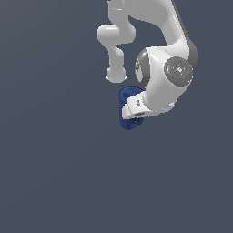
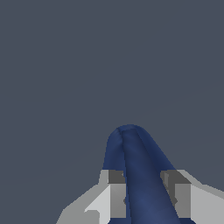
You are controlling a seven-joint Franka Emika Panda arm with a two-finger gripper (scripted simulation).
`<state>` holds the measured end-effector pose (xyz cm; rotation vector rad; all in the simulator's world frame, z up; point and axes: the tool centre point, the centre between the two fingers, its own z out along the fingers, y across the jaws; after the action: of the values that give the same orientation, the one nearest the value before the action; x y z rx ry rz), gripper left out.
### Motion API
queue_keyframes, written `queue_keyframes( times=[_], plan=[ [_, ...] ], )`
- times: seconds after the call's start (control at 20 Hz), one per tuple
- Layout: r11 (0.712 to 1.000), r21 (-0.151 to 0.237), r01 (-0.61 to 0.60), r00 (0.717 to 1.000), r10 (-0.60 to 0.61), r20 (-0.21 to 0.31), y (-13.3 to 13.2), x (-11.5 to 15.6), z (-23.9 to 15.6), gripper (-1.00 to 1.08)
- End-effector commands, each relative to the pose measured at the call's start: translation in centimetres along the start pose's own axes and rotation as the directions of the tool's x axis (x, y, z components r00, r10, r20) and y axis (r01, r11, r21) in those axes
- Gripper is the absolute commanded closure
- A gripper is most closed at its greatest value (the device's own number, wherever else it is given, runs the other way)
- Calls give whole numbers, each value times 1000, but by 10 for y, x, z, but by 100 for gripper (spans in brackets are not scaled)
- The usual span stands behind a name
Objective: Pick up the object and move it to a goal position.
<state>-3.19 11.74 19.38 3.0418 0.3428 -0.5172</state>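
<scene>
Possibly insecure: grip taken on a thin part of the small dark blue cylindrical mug-like pitcher (image 2: pixel 138 175), apparently the rim or wall edge or the loop handle; cannot tell which from either view. Risk one, rotation in the grasp: narrow contact on a curved blue surface, so any quick swing toward the goal likely to pivot the pitcher between the pads. Risk two, slip and drop: most of the body sits outside the contact line, weight off to one side. Risk three, overshoot or misplacement: no goal marker seen in either view, so target position not verifiable here. Slow, steady carry advised.

Tool (image 2: pixel 143 199) narrowed to a slim gap, not fully closed; grey fingers (image 2: pixel 116 192) pressed against both sides of the blue ridge in the lower centre of the wrist view, gripping the pitcher. Nothing else touched.

Pitcher location: exterior view, just right of frame centre and a little above it, partly hidden under the white arm's hand (image 1: pixel 157 98), blue showing at its lower left edge. Contact with the plain dark grey floor (image 1: pixel 54 182) cannot be judged; no shadow or edge to read height from.
</scene>
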Motion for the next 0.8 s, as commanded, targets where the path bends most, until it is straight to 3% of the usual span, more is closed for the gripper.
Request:
queue_keyframes(
  times=[0.0,0.35,0.75],
  plan=[
    [1000,0,0,1000,0,0,2,1,-1,108],
    [1000,0,0,1000,0,0,25,10,-8,108],
    [1000,-1,-1,1000,1,1,72,28,-24,108]
  ],
)
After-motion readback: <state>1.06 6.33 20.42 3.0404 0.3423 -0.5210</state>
